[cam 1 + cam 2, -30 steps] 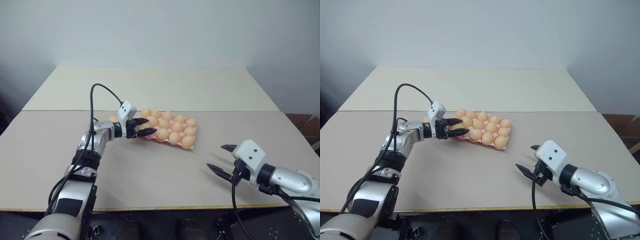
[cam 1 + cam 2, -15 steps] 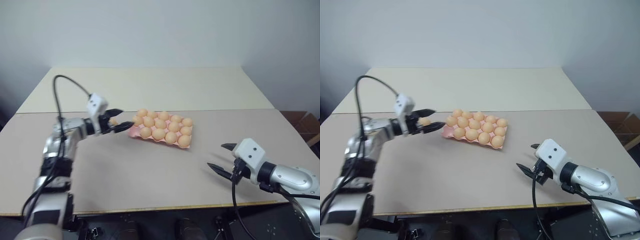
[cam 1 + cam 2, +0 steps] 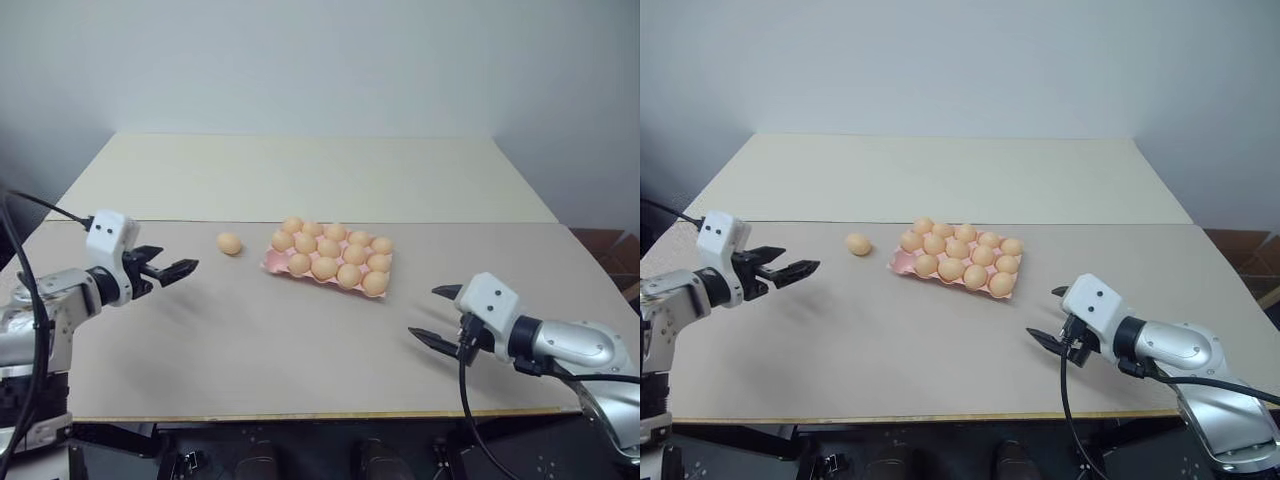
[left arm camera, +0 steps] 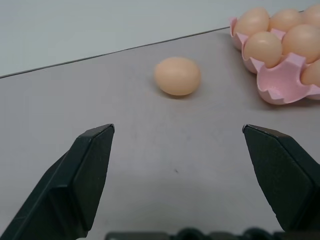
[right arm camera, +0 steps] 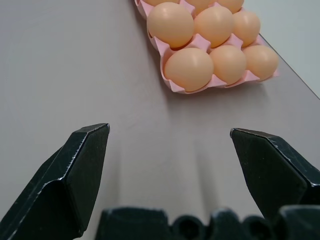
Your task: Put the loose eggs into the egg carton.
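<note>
One loose egg (image 3: 229, 243), light orange-tan, lies on the grey table a little left of the egg carton (image 3: 268, 263). The carton is a pink tray whose cups hold several eggs (image 3: 325, 267). My left gripper (image 3: 178, 260) hovers open and empty, well left of the loose egg and pointing toward it. In the left wrist view the egg (image 4: 177, 76) sits ahead of the spread fingers (image 4: 92, 165), with the carton's corner (image 4: 280, 85) beside it. My right gripper (image 3: 424, 312) is open and empty, near the table's front right, facing the carton (image 5: 175, 89).
A cream tabletop (image 3: 300, 175) adjoins the grey one (image 3: 280, 340) along a seam just behind the carton. The grey table's front edge (image 3: 300, 413) runs close below both arms. A black cable (image 3: 465, 400) hangs from the right wrist. A plain wall stands behind.
My left gripper has swung from the carton's left edge out to the left, past the loose egg, staying open. The right arm has held still.
</note>
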You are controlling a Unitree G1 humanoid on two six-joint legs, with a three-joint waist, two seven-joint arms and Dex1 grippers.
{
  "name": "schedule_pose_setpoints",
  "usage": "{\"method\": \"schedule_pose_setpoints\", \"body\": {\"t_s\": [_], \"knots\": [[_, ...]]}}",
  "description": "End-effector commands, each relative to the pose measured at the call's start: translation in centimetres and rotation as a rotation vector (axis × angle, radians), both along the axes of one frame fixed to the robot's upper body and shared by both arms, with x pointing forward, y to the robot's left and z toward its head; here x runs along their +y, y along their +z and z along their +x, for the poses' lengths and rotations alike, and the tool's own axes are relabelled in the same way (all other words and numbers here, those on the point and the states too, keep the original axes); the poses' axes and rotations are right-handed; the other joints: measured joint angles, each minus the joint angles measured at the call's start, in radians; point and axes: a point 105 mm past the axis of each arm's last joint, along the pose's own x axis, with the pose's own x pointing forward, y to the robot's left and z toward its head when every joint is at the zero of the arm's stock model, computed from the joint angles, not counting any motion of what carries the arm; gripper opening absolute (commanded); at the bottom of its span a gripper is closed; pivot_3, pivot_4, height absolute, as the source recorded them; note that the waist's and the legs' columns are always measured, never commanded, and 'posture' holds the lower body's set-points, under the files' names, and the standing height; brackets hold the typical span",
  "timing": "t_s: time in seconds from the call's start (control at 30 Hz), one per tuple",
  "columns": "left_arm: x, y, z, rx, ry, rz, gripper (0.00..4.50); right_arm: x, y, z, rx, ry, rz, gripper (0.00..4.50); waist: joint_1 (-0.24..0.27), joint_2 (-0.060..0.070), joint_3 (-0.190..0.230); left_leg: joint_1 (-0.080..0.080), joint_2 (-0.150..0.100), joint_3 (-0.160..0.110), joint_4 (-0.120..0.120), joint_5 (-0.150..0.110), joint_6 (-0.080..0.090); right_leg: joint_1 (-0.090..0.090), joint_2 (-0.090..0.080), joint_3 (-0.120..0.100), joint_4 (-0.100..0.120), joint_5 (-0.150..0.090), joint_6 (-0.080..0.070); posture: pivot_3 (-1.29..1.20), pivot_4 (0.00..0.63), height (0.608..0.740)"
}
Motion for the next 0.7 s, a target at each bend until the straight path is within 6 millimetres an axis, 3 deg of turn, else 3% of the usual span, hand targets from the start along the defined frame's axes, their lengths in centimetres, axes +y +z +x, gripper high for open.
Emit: {"method": "schedule_pose_setpoints", "body": {"t_s": [0.03, 0.27, 0.5, 0.7], "knots": [[-0.6, 1.4, 0.2, -0.052, -0.008, -0.009, 4.48, 0.1, 1.2, 0.0, -0.055, 0.024, -0.021, 4.5, 0.0, 0.0, 0.0, 0.0, 0.0, 0.0, 0.0, 0.0, 0.0, 0.0, 0.0, 0.0, 0.0, 0.0, 0.0, 0.0, 0.15, 0.74], [-2.7, 0.8, 3.1, -0.08, 0.001, -0.05, 4.48, 0.1, 1.2, -0.3, -0.054, 0.016, -0.018, 4.5, 0.004, 0.0, 0.0, 0.0, 0.0, 0.0, 0.0, 0.0, 0.0, 0.001, 0.0, 0.0, 0.0, 0.0, 0.0, 0.0, 0.15, 0.74], [-4.1, -1.5, 7.3, -0.127, 0.03, 0.015, 4.48, -0.1, 1.5, -0.4, -0.07, -0.002, -0.025, 4.5, -0.002, -0.001, 0.0, 0.0, -0.001, 0.001, 0.0, 0.0, 0.0, 0.001, 0.0, 0.001, -0.001, 0.001, 0.0, 0.0, 0.15, 0.74], [-5.6, -2.1, 9.5, -0.184, 0.05, -0.032, 4.48, -0.6, 1.6, -0.6, -0.071, -0.02, -0.043, 4.5, 0.001, -0.001, 0.0, -0.001, -0.001, 0.0, 0.0, 0.0, 0.0, 0.001, 0.0, 0.0, -0.001, 0.001, 0.001, 0.0, 0.15, 0.74]]}}
